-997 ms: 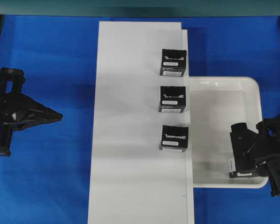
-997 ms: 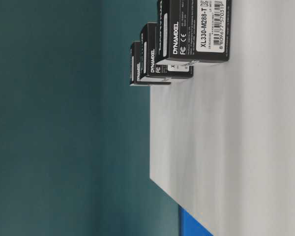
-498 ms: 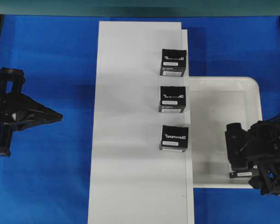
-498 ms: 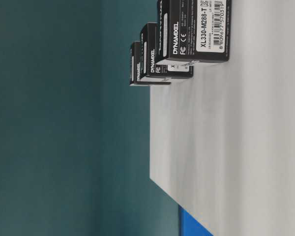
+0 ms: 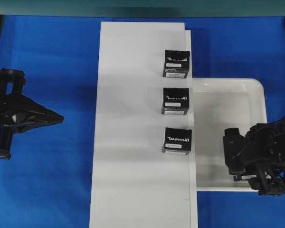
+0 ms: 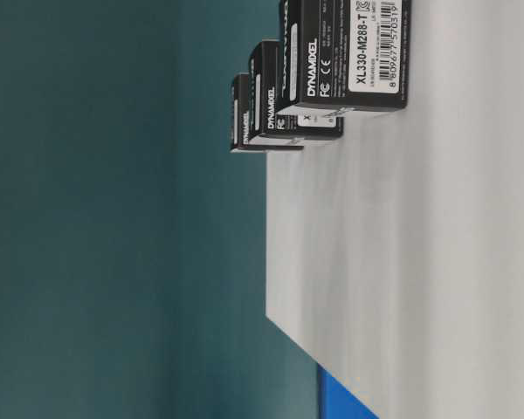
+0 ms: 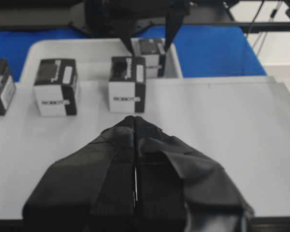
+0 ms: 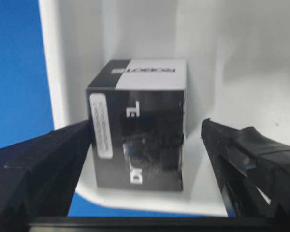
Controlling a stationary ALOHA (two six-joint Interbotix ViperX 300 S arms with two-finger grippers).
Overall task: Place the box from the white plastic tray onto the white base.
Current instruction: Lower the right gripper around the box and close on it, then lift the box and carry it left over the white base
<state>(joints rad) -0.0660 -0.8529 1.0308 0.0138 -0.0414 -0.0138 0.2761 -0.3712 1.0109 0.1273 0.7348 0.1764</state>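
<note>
right gripper [image 8: 147, 140]: jaws spread wide, straddling box [image 8: 140, 125] in tray [image 5: 256, 88], grip not closed | left gripper [image 7: 135, 121]: fingers pressed together, empty

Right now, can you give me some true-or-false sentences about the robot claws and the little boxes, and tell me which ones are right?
1. Three black boxes stand on the white board. True.
2. The right claw is squeezed shut on the box in the tray. False: its fingers stand wide open, one on each side of the box.
3. The left claw is shut and holds nothing. True.
4. The tray holds two boxes. False: only one box shows in it, near the corner by the right claw.
5. The left claw is reaching into the tray. False: it hangs over the blue cloth, left of the board.
</note>
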